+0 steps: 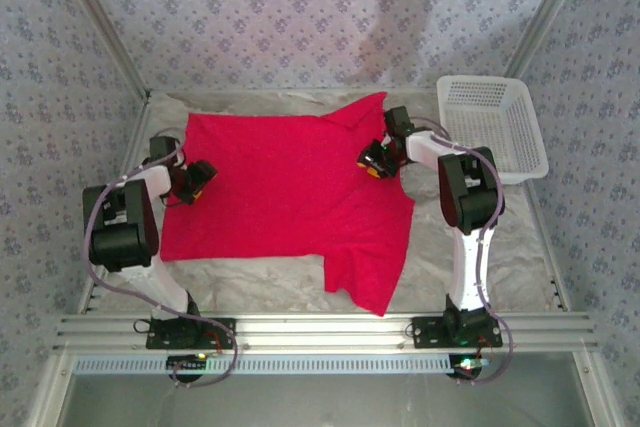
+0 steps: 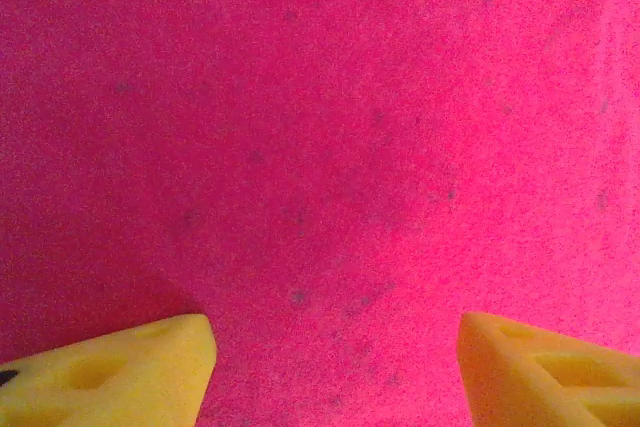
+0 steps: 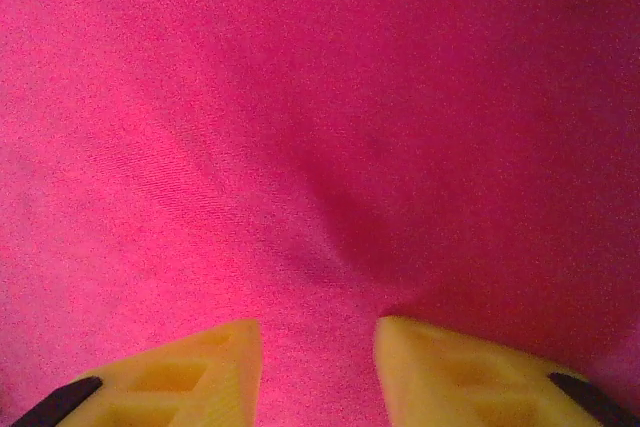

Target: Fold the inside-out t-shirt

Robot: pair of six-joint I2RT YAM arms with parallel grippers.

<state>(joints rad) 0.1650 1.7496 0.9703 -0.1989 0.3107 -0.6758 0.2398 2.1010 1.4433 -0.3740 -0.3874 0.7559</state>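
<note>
- On the table, one red inside-out t-shirt lies spread flat between the two arms, one sleeve reaching the near edge.
- One white basket stands at the far right, apart from the shirt.
- The left gripper sits at the shirt's left edge, its two yellow fingers wide apart over the cloth.
- The right gripper sits at the shirt's right edge, its two fingers narrowly apart. A crease runs into the gap, but I cannot tell whether they pinch it.

A robot lab cell, shown by aluminium framing and wallpapered panels
</note>
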